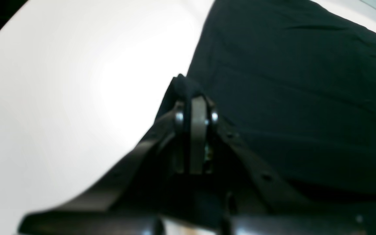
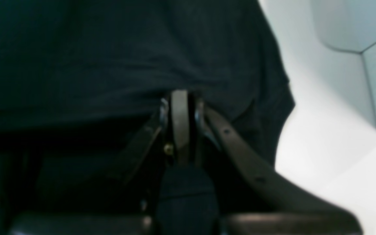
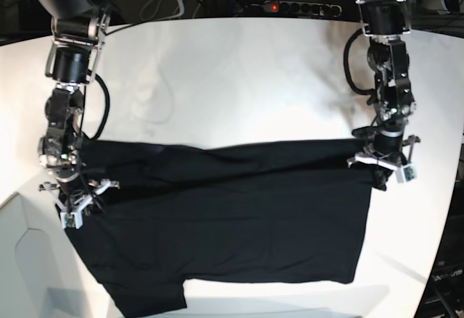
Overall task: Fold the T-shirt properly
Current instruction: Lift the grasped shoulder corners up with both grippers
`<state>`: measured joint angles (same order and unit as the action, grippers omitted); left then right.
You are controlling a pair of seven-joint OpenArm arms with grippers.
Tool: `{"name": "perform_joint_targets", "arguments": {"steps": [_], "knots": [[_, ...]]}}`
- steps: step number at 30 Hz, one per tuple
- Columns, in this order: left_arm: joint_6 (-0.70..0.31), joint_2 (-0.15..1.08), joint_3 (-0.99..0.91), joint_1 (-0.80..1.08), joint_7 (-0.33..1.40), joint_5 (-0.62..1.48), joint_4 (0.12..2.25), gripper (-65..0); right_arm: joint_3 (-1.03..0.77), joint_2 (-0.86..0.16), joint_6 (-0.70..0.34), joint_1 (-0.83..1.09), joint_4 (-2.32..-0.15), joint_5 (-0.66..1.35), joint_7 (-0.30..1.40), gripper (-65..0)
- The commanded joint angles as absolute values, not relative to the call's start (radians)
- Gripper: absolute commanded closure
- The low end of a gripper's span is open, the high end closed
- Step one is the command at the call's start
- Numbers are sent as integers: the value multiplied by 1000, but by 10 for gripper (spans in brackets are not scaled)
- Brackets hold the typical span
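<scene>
barely started tbh: both the left gripper (image 3: 382, 175) and right gripper (image 3: 76, 209) pinched shut on t-shirt (image 3: 232, 224) edges, first lengthwise fold only half over, sleeves and the rest still to go

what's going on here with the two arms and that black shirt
A two-armed robot is folding a black T-shirt spread across a white table. The left gripper is shut on the shirt's edge at one side, and the right gripper is shut on the fabric at the opposite side. In both wrist views the jaws are pinched together with cloth between them. The shirt lies mostly flat, with a fold line running across its upper part and one sleeve sticking out at the near edge.
</scene>
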<state>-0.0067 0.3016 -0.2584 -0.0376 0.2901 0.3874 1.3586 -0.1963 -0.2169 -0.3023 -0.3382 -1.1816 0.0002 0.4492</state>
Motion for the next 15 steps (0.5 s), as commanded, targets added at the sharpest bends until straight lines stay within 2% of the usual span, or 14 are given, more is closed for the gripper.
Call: {"name": "perform_joint_targets", "arguments": {"steps": [1, 3, 5, 7, 9, 11, 13, 15], "knots": [[-5, 317, -259, -61, 265, 387, 1362, -9, -200, -229, -294, -366, -1199, 5, 424, 0], [-5, 317, -246, -84, 268, 387, 1349, -16, -200, -229, -294, -366, -1199, 5, 427, 0], [-2, 326, -234, -96, 283, 387, 1328, -64, -200, -231, -294, -366, -1199, 5, 432, 0], [-2, 337, -231, -120, 358, 387, 1320, -179, -200, -232, -294, -366, -1199, 5, 435, 0], [-4, 338, -237, -137, 426, 387, 1320, -332, -200, -234, -294, -366, -1199, 5, 437, -13], [-4, 338, -240, -140, 472, 389, 1333, -498, -200, -234, -294, -366, -1199, 5, 437, -79], [-5, 340, -255, -133, 473, 389, 1353, -603, -200, -234, -294, -366, -1204, 5, 437, -157], [-5, 335, -292, -125, 476, 389, 1374, -646, -202, -234, -294, -366, -1205, 5, 437, -233]]}}
